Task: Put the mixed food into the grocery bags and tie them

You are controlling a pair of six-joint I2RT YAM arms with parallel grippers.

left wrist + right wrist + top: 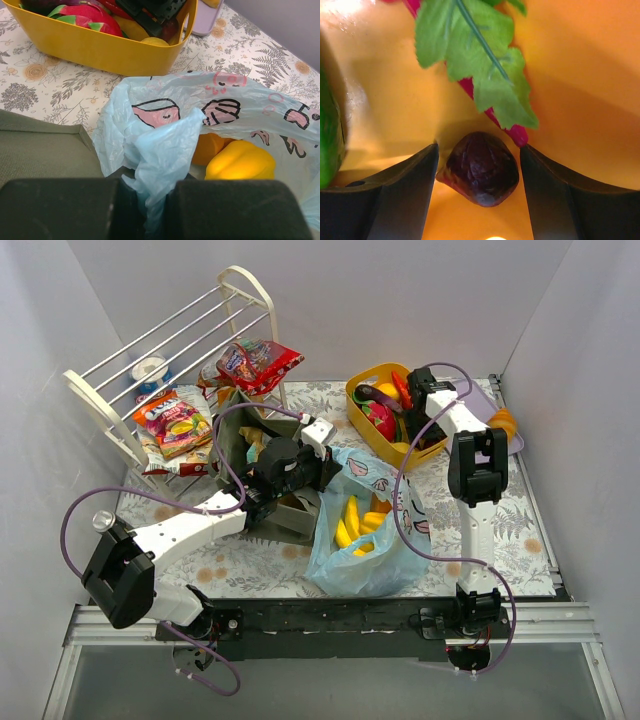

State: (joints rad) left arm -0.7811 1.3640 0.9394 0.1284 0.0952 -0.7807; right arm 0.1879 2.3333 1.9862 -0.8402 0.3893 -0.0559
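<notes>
The light-blue cartoon-print bag (365, 540) lies open at mid-table with yellow bananas (352, 520) inside. My left gripper (152, 200) is shut on a bunched fold of its rim (160, 150); a yellow pepper (241, 160) and an orange (210, 147) show inside. The olive-green tote (262, 475) stands just left of the bag, under my left wrist (295, 465). My right gripper (479, 170) is down in the yellow tub (365, 415), open around a small dark purple fruit (482, 167) with narrow gaps at each finger. A green leaf on a red stem (480, 65) lies just beyond it.
A white wire rack (150, 365) at the back left carries snack packets (175, 422), with more packets (258, 362) at its right end. A lavender tray (510, 430) with an orange item sits right of the tub. White walls close in on three sides.
</notes>
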